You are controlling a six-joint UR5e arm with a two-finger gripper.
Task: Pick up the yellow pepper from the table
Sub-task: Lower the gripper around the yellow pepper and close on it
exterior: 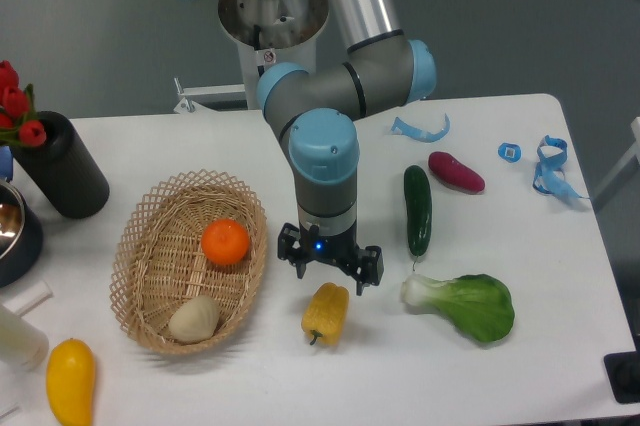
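White and broad, the bench [560,276] carries everything we need. Starting at the left, we see a smooth yellow fruit [70,379] near the front edge, which is not our target, then a wicker basket [145,246] holding an orange [225,242] and a pale round item [194,318]. Just right of the basket lies the yellow pepper [326,312], resting free on the bench. Our gripper [330,267] hangs directly above its upper end, jaws spread and holding nothing. We judge this the approach step: next we should descend so the jaws straddle the pepper, then close. Further right lie a cucumber [417,210] and bok choy [462,304], close together.
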